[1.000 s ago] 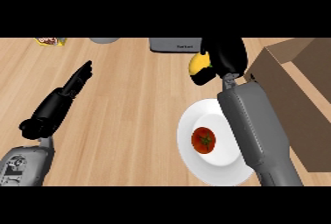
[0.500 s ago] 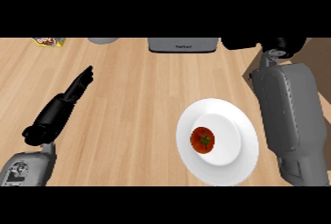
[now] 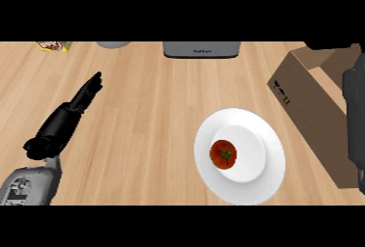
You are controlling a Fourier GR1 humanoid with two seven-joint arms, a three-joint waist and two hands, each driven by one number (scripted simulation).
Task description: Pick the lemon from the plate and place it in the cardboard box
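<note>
Kitchen counter, seen from above: we find the white plate (image 3: 242,194) right of centre carrying only a red tomato (image 3: 223,154), stem up. No lemon shows on it or anywhere on the wood. The cardboard box (image 3: 311,103) lies just beside the plate's right rim, and its long axis runs from the far right corner down along the view's right edge.

The left hand (image 3: 77,103) rests open at the left, fingers straight and together, pointing away from us and well apart from both plate and box. Of the right hand (image 3: 332,45) we catch only a dark sliver at the far right, above the box's far end, with its grey forearm (image 3: 354,116) running down that edge over the box. We cannot tell whether it is closed on anything.

We judge the lemon to be out of sight, either in that hand or already inside the box. What matters for the coming move is that the right arm is directly over the box while the left is across the counter, so any release or withdrawal is the right side's job.

A grey appliance (image 3: 201,49) stands at the far edge.
</note>
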